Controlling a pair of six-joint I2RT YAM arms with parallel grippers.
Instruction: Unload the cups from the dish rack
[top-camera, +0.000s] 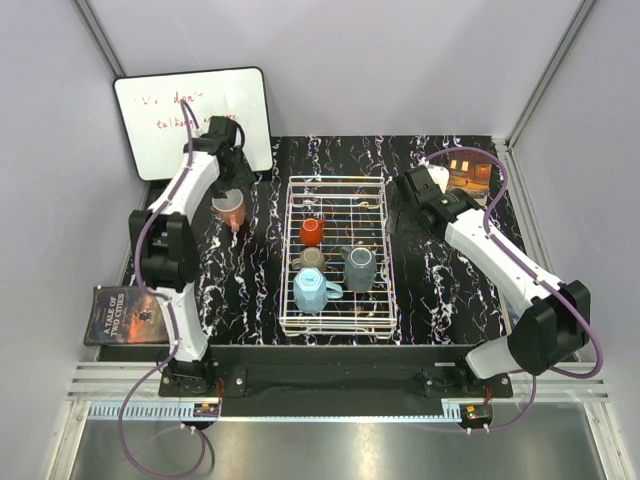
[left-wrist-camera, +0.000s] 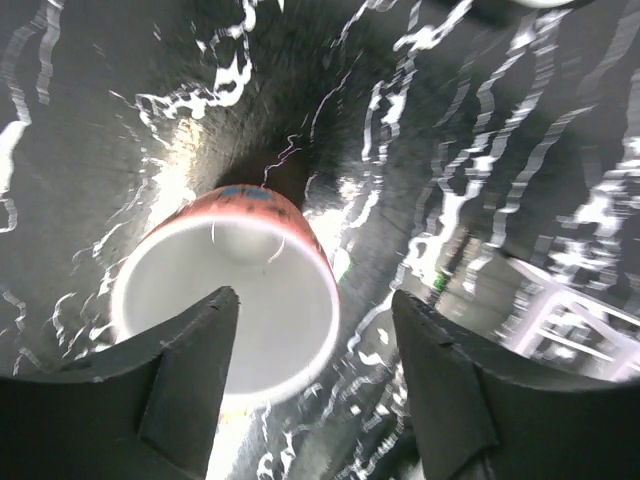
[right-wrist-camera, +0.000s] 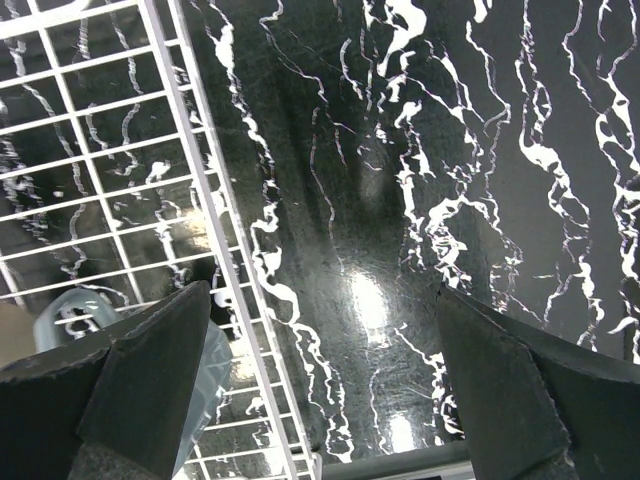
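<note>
**A:** While four mugs sit inside the dish rack (top-camera: 337, 181), where is the salmon-orange mug (top-camera: 231, 208)?

**B:** Outside it, over the counter (top-camera: 440, 290), just left of the rack's far half. The wrist view is blurred, so I cannot tell whether its base touches the counter.

**A:** And the left claw (left-wrist-camera: 313, 298)?

**B:** Spread apart and straddling the mug's rim. One finger (left-wrist-camera: 190, 370) is over the pale inside and the other finger (left-wrist-camera: 445, 390) is outside the wall. Neither looks pressed against it.

**A:** Which mugs are in the rack?

**B:** All four stand mouth down.
- The small red mug (top-camera: 312, 231) is about the middle of the rack's far half.
- The taupe-brown mug (top-camera: 310, 258) is just nearer than the red one.
- The light blue faceted mug (top-camera: 310, 292) is nearer again, with its handle pointing right.
- The dark grey mug (top-camera: 359, 268) is to the right of the taupe and blue mugs, close to the rack's right side.

**A:** The right claw (right-wrist-camera: 322, 291)?

**B:** Its fingers are spread wide with nothing between them, and it hangs over bare counter just right of the rack's right wall. Its wrist camera catches a pale grey-blue mug through the wires, but I cannot tell which one.

**A:** Anything else around the rack?

**B:** A whiteboard (top-camera: 190, 110) with red writing leans beyond the rack's far left corner. A book (top-camera: 125, 315) lies well to the rack's left, level with its near end.
</note>
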